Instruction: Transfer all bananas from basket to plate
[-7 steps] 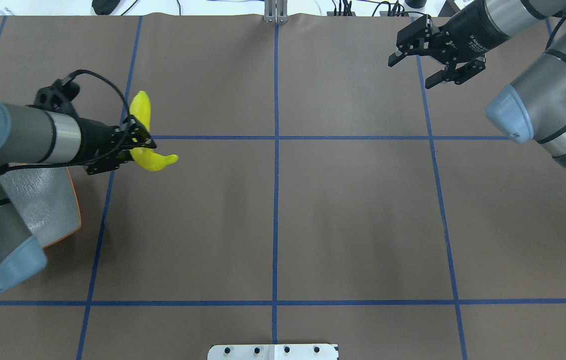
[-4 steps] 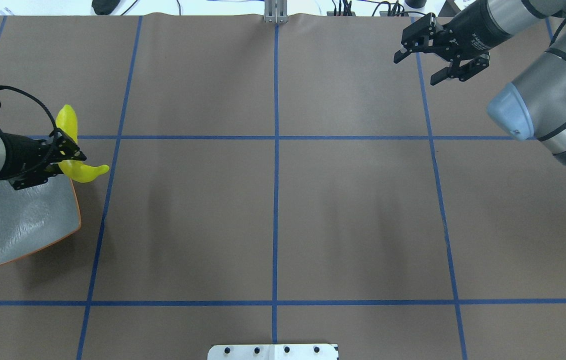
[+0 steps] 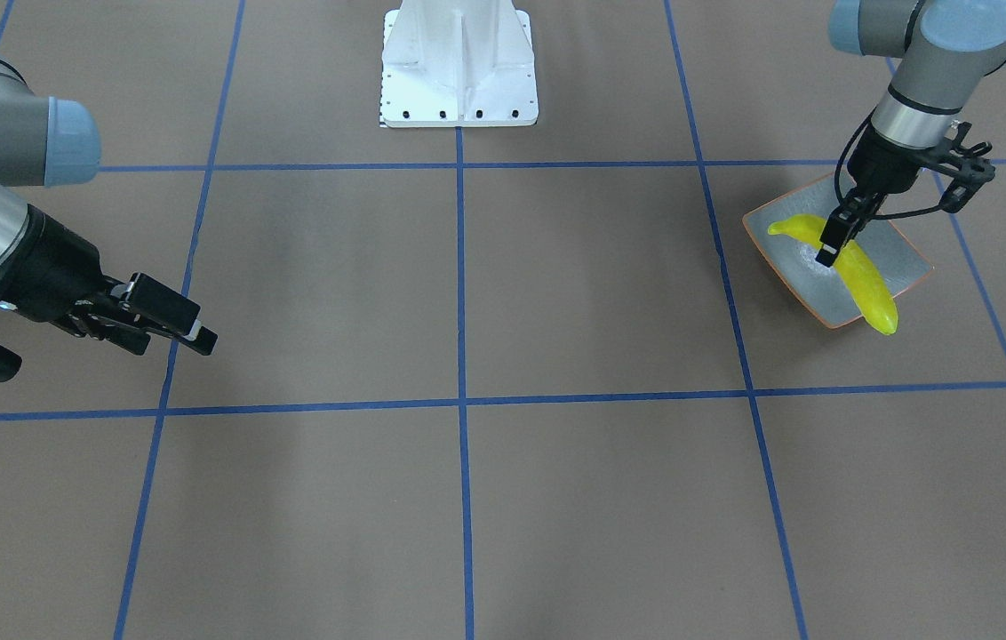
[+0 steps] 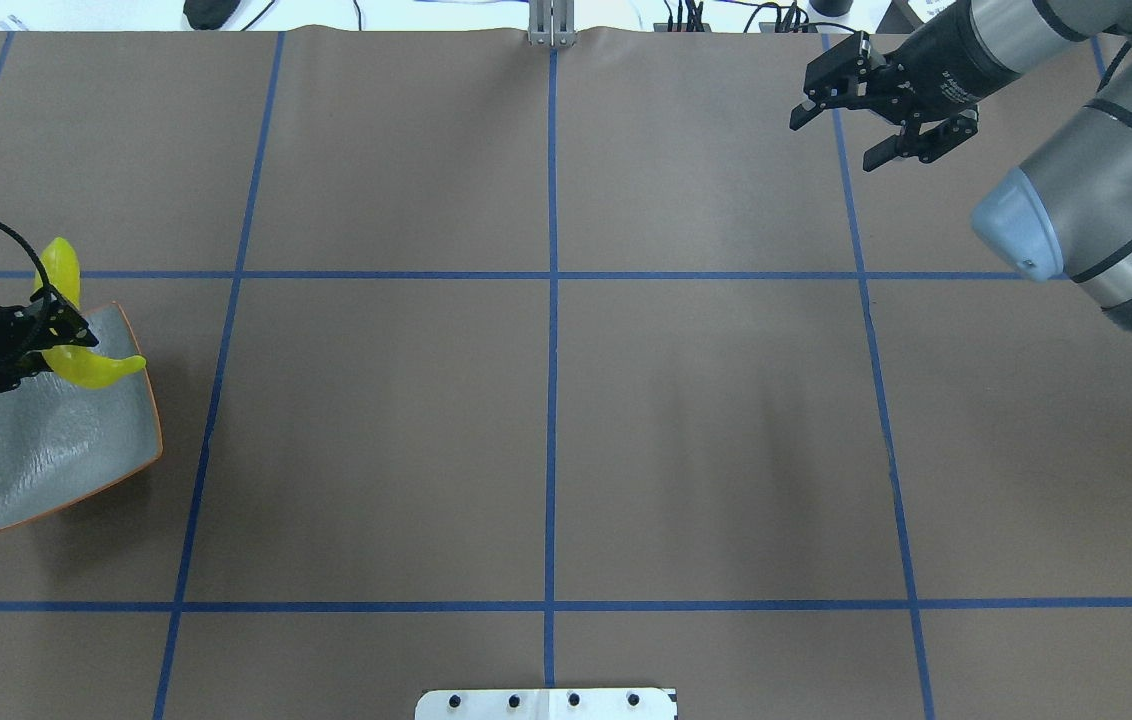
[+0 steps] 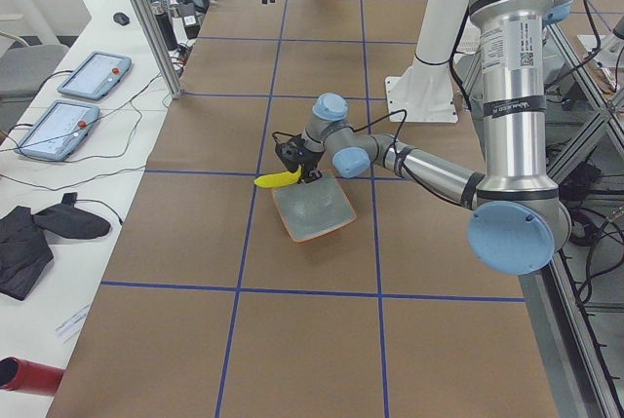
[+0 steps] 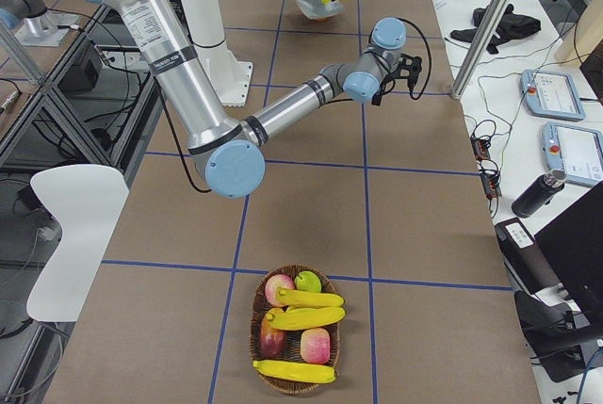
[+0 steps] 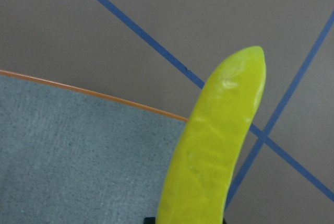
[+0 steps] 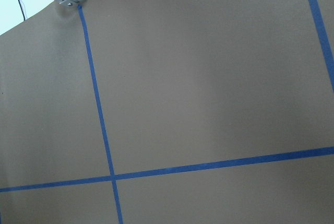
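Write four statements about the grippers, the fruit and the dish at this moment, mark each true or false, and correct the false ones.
1. The left gripper is shut on a bright yellow curved banana. True.
2. The right gripper also carries a banana. False: it is open and empty above the brown table.
3. The woven brown basket holds no bananas. False: three bananas lie in it among other fruit.
4. The held banana is over the square grey-green plate with the orange rim, one end jutting past that rim. True.
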